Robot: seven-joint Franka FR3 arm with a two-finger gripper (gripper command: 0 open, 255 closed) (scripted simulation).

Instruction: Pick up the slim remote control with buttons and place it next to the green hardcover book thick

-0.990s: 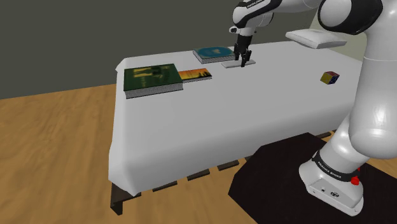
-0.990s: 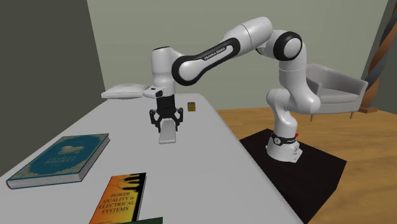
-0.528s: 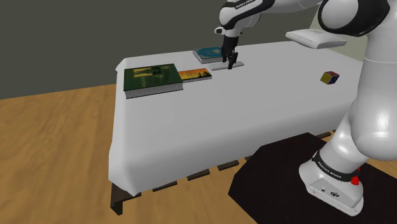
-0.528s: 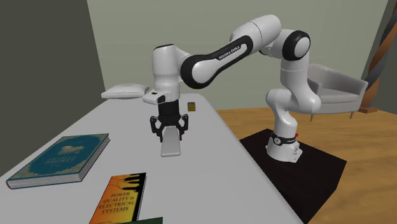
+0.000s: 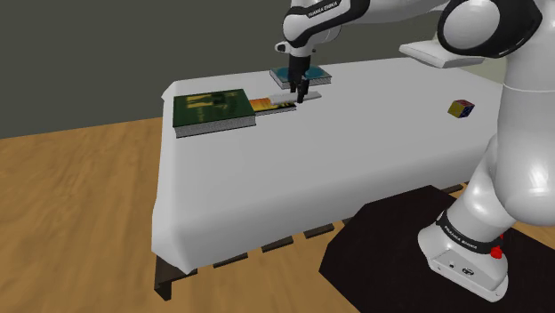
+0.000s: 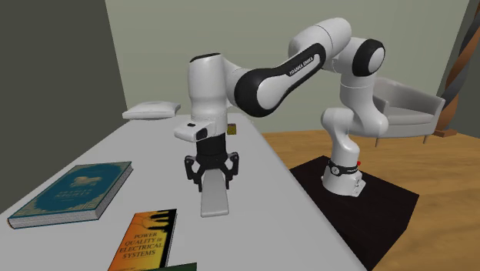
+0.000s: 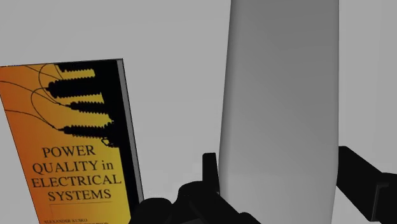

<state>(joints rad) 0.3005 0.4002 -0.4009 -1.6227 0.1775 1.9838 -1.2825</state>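
My gripper [image 6: 211,177] is shut on a slim, plain grey remote [image 6: 214,199] and holds it just above the white table [image 6: 254,200]. The wrist view shows the black fingers [image 7: 213,173] clasping the remote [image 7: 280,108] from both sides, with no buttons showing on it. In the shoulder view the gripper [image 5: 298,91] hangs beside the orange book [image 5: 272,105]. The thick green book [image 5: 213,110] lies farther toward the shoulder view's left, past the orange book. The remote hangs close beside the orange book [image 7: 70,140], titled "Power Quality in Electrical Systems".
A teal book [image 5: 302,75] lies behind the gripper and appears again as the teal book [image 6: 73,192]. A small coloured cube [image 5: 460,108] and a white flat cushion [image 5: 442,53] sit toward the shoulder view's right. The black stand mat [image 5: 391,240] and wooden floor lie beside the table.
The arm has carried the remote toward the shoulder view's left, from beside the teal book to beside the orange book. The grip stays shut on it.
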